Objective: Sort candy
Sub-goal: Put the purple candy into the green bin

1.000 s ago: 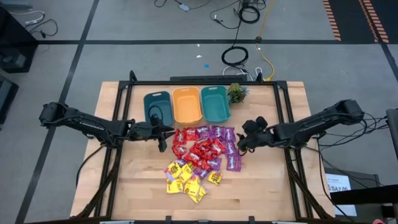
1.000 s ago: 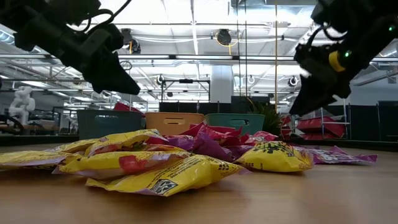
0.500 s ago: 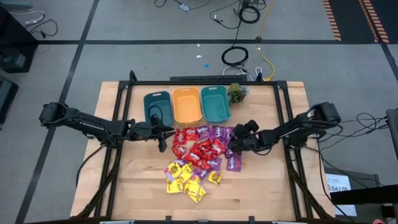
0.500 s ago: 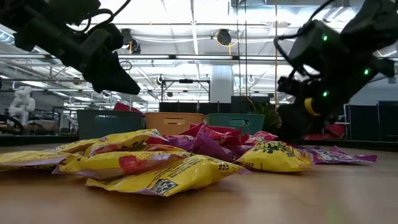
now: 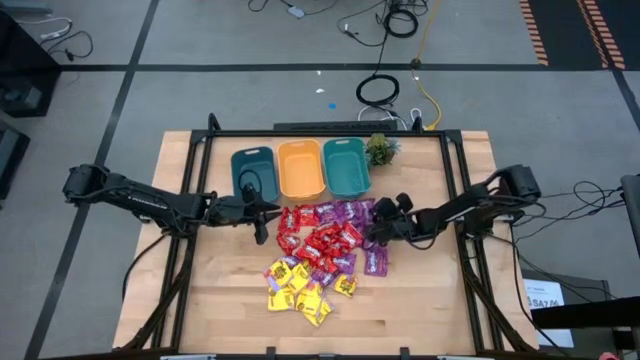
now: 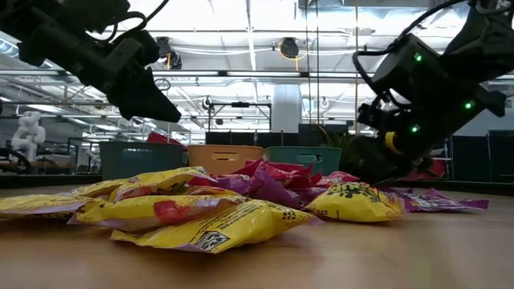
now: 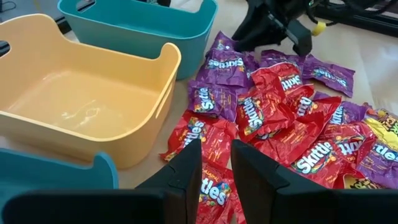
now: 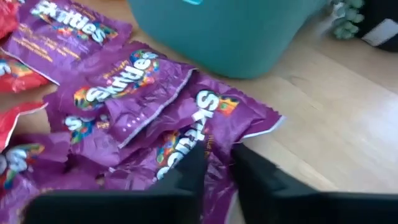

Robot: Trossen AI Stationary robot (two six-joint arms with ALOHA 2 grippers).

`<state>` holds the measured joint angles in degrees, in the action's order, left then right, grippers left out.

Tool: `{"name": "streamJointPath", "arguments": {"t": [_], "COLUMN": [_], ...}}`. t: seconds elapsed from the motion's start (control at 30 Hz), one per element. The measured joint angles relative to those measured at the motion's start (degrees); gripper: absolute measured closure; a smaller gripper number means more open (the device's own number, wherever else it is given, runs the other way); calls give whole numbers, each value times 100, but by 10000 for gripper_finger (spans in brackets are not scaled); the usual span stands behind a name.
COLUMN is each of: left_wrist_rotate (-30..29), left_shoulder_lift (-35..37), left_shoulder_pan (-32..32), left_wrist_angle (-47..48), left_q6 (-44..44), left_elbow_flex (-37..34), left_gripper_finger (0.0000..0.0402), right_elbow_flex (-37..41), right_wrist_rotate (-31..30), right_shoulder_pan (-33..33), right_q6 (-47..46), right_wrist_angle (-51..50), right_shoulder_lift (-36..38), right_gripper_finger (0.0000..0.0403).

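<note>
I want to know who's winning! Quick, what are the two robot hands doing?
Left gripper: empty, fingers slightly apart, above the red candy.
Right gripper: down on a purple candy packet; grip cannot be told.

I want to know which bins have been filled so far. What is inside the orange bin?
The orange bin looks empty: the left wrist view shows its bare floor, no candy. Its whole inside shows in the high view.

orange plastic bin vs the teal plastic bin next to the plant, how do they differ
The orange plastic bin is orange and sits in the middle of the row; the teal plastic bin is teal and sits at the row's end beside the small green plant. Both are about the same size and shape.
</note>
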<state>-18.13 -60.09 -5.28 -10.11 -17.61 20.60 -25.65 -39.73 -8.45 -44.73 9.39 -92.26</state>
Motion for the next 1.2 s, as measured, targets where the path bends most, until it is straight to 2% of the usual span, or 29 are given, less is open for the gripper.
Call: {"name": "streamJointPath", "arguments": {"t": [0.03, 0.1, 0.27, 0.47, 0.63, 0.83, 1.03, 1.2], "left_wrist_rotate": [0, -4, -20, -24, -28, -33, -35, -35], "left_shoulder_lift": [1, 0, 1, 1, 1, 1, 1, 1], "left_shoulder_pan": [0, 0, 0, 0, 0, 0, 0, 0], "left_wrist_angle": [1, 11, 11, 12, 11, 11, 11, 13], "left_q6": [0, 0, 0, 0, 0, 2, 1, 2], "left_elbow_flex": [0, 0, 0, 0, 0, 0, 0, 0], "left_gripper_finger": [307, 307, 307, 307, 307, 307, 307, 307], "right_elbow_flex": [0, 8, 11, -57, -464, -1047, -1428, -1578], "right_wrist_rotate": [72, 210, 190, 132, 107, 61, 111, 809], "right_shoulder_pan": [2, 3, 2, 0, 0, 202, 789, 1462], "right_q6": [18, 32, -199, 187, 472, 1290, 2146, 2475], "right_wrist_angle": [-138, -500, -1134, -1255, -1909, -1939, -1417, -974], "right_shoulder_lift": [152, 458, 1439, 2529, 3121, 3212, 2895, 2476], "right_gripper_finger": [374, 392, 395, 401, 402, 403, 403, 403]}}
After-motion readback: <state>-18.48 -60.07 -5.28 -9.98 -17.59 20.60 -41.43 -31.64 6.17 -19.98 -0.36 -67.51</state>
